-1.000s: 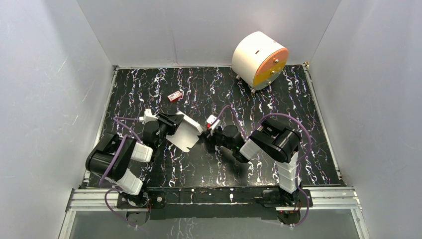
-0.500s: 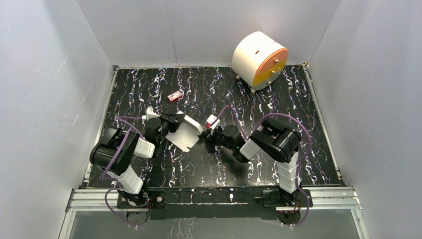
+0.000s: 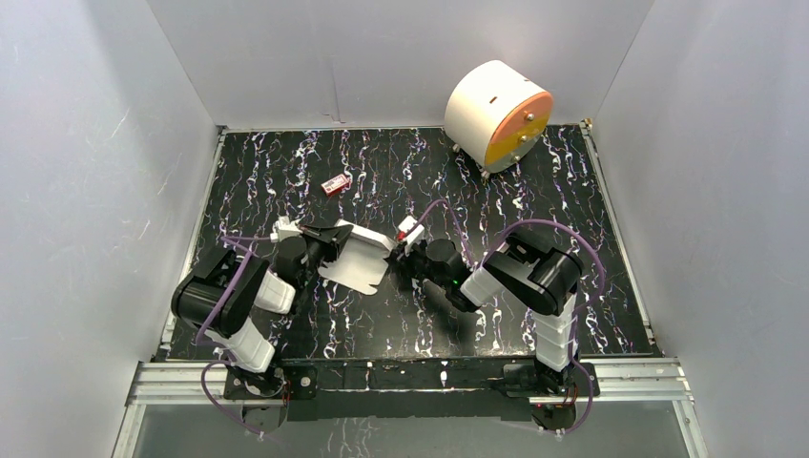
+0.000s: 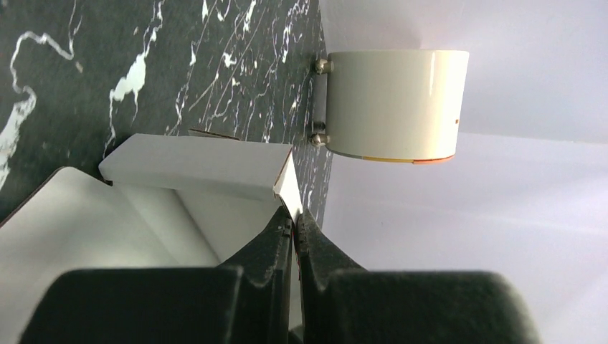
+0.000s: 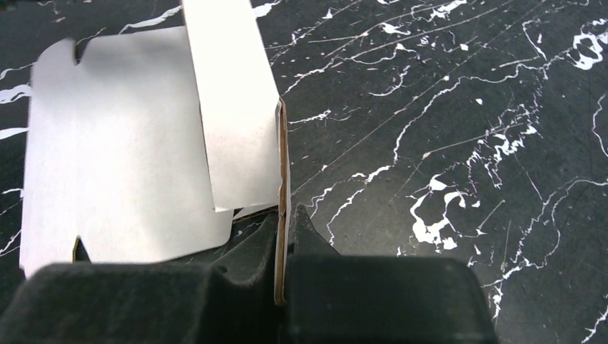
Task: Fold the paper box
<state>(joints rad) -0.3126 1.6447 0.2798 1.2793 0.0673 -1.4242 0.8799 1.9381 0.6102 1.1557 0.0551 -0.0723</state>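
Paper box point(image 3: 358, 260) lies half folded at the middle of the worktop point(image 3: 429, 172), between both arms. Left pincer point(image 4: 294, 218) and right pincer point(image 5: 285, 215) each pinch one thin flap tight. Next, I think, they must bend those sides up gently.

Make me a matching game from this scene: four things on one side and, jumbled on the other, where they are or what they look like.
Things:
1. paper box
2. white drum with orange face
3. small red item
4. table

Descriptions:
A. black with white veins
B. standing in the far right corner
C. pinched by the left gripper and right gripper
D. lying alone on the far left half

Pairs: 1-C, 2-B, 3-D, 4-A
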